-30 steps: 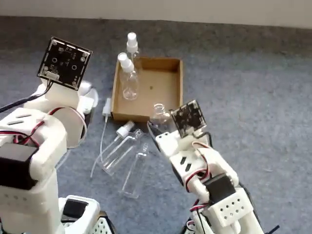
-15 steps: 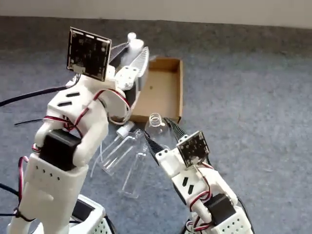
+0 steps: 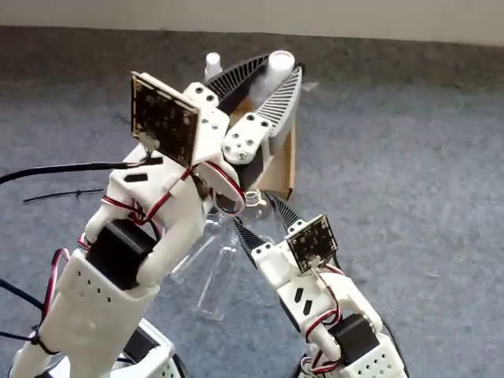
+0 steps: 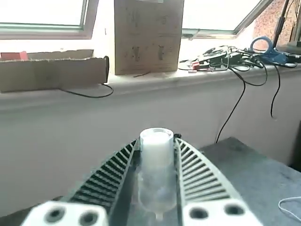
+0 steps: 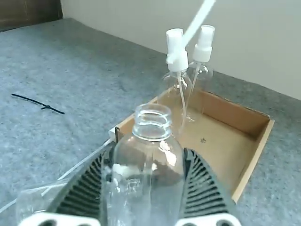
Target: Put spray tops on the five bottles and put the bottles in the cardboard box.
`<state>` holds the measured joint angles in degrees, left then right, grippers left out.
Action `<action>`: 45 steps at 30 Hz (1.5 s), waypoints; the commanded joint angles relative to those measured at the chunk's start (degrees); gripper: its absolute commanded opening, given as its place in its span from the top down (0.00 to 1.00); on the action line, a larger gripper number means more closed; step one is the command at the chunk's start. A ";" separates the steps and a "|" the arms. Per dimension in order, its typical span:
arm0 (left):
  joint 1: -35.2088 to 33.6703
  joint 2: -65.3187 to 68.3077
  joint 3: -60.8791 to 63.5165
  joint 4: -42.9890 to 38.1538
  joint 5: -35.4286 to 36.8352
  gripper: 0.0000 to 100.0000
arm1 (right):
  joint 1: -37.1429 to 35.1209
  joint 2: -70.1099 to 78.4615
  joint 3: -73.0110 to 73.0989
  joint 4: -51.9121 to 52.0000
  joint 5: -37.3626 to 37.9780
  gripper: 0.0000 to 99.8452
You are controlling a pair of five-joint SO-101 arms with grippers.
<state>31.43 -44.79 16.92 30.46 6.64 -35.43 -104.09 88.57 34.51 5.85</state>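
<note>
The right gripper pinches the open bottle upright by its body just near of the cardboard box, probably light, slick and easily squeezed, while the left gripper, raised over the box's far side, clamps the small rigid spray top by its cap.

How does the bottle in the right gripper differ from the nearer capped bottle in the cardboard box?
The gripped bottle has an open neck; the boxed bottle wears a white spray top with a tube running down inside. The gripped bottle sits between the right gripper's fingers, outside the cardboard box; the boxed bottle stands free inside it. Both are clear and upright.
</note>
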 commanded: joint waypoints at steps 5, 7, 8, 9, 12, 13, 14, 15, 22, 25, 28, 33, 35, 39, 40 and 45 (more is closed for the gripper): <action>1.01 -0.92 5.32 1.85 0.62 0.99 | 0.04 -0.57 -0.92 -1.19 -0.70 0.99; 1.01 -0.92 6.55 1.85 0.62 0.99 | 0.13 -0.57 -0.92 -1.19 -0.70 0.99; 1.01 -0.92 7.08 1.85 0.62 0.99 | 0.22 -0.57 -0.92 -1.19 -0.70 0.99; 1.01 -0.92 7.60 1.85 0.62 0.99 | 0.84 -0.57 -0.84 -1.19 -0.70 0.99; 0.75 -0.92 8.48 1.85 0.53 0.99 | 3.12 -0.66 -0.92 -1.36 -1.32 0.99; 0.04 -0.92 8.66 1.93 0.62 0.99 | 3.82 -0.66 -0.92 -1.36 -2.55 0.99; -0.57 -0.92 8.92 1.93 0.62 0.99 | 4.53 -0.66 -0.92 -1.36 -3.96 0.99; -1.01 -0.92 9.19 1.93 0.62 0.99 | 5.23 -0.66 -0.92 -1.36 -5.01 0.99; -2.07 -0.92 12.62 2.29 0.53 0.99 | 7.34 -0.66 -1.01 -1.63 -6.51 0.99; -2.07 -0.92 15.78 2.29 0.44 0.99 | 7.52 -0.66 -1.01 -2.59 -6.51 0.99; -2.07 -0.92 19.38 2.29 0.44 0.99 | 7.52 -0.66 -1.01 -2.68 -6.51 0.99; -2.07 -0.92 23.96 2.20 0.35 0.99 | 7.60 -0.66 -1.01 -2.68 -6.59 0.99; -2.07 -0.92 24.48 2.29 0.35 0.99 | 7.60 -0.66 -1.01 -2.68 -6.59 0.99; -2.15 -0.92 24.40 2.29 0.35 0.99 | 7.60 -0.66 -1.01 -2.68 -6.59 0.99; -2.15 -0.92 24.40 2.29 0.35 0.99 | 7.60 -0.66 -1.01 -2.68 -6.59 0.99; -2.15 -0.92 24.04 6.07 0.26 0.98 | 7.69 -0.66 -1.01 -2.68 -6.59 0.99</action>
<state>30.20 -44.79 41.63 32.84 7.16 -28.75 -104.18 88.66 33.27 -0.40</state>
